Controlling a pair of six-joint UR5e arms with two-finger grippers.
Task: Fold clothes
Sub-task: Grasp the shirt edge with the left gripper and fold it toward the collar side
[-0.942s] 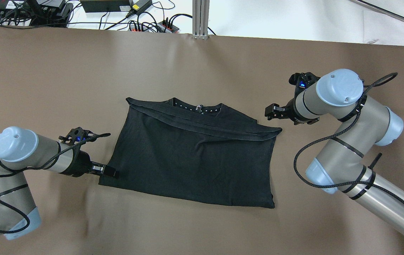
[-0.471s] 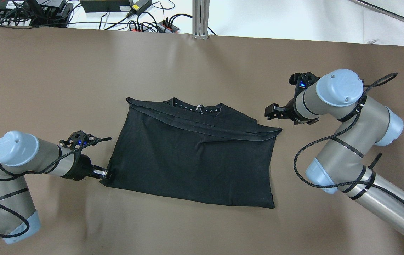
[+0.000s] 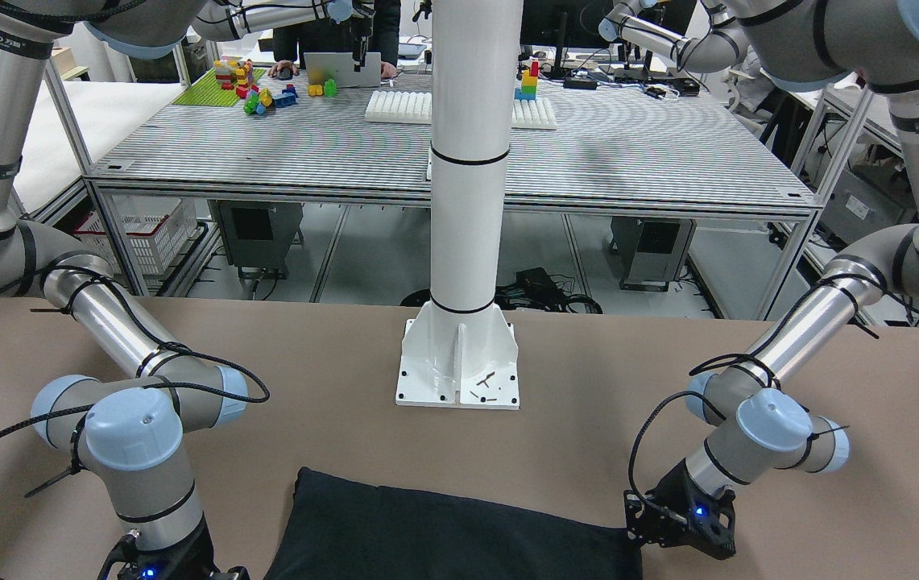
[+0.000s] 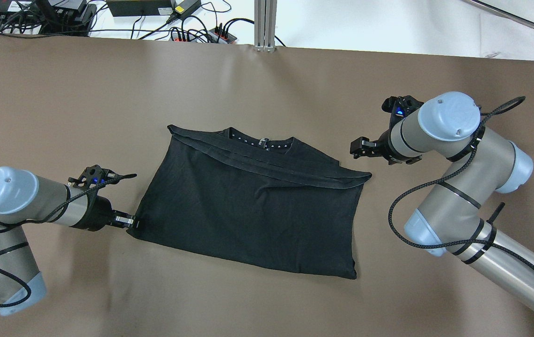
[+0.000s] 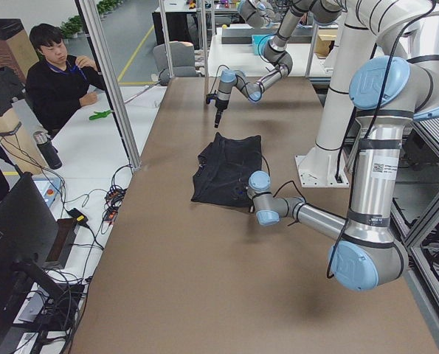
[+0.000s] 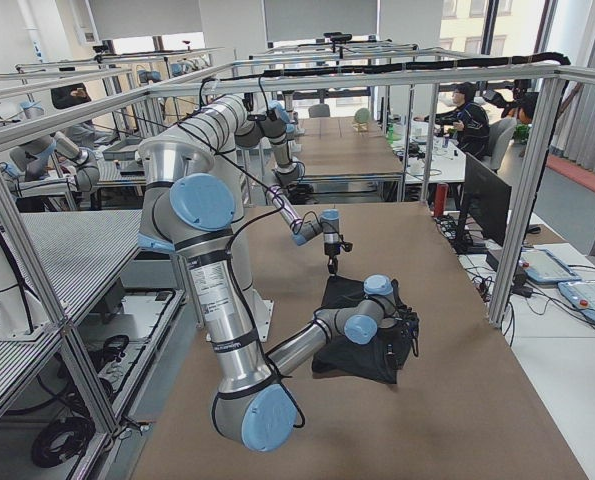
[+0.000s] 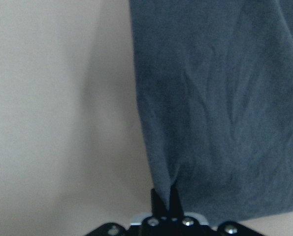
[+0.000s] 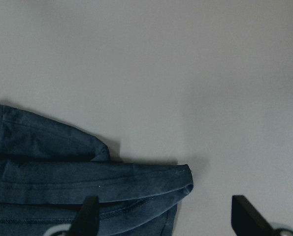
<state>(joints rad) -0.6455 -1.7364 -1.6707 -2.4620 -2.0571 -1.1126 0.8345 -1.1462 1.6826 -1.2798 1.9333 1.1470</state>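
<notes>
Nearest the robot, the black shirt (image 4: 248,210) lies flat on the brown table cover (image 4: 84,93), roughly in the middle, with its near edge slanting away toward the left. At the near left corner the left gripper (image 4: 132,223) is clenched on the fabric. The wrist view shows its fingertips (image 7: 165,196) pressed together with only a thin bite of the corner between them.

Further back, a folded band (image 4: 271,164) runs across the shirt, and the collar (image 4: 259,140) shows just beyond it. The right gripper (image 4: 358,148) hangs near the far right corner, apart from the cloth and gripping nothing. Its wrist view shows the fingers spread wide above the rolled edge. Past the far edge of the table lie cables (image 4: 192,28).

The main risk, as I judge it, is the small bite. A pull or lift from the left could let the corner slip free. A pull from one side alone could also drag the whole shirt askew and loosen the band. On the right, the layers are stacked at that corner, so a closing grip might catch only the top layer, or pinch the table cover along with the cloth.
</notes>
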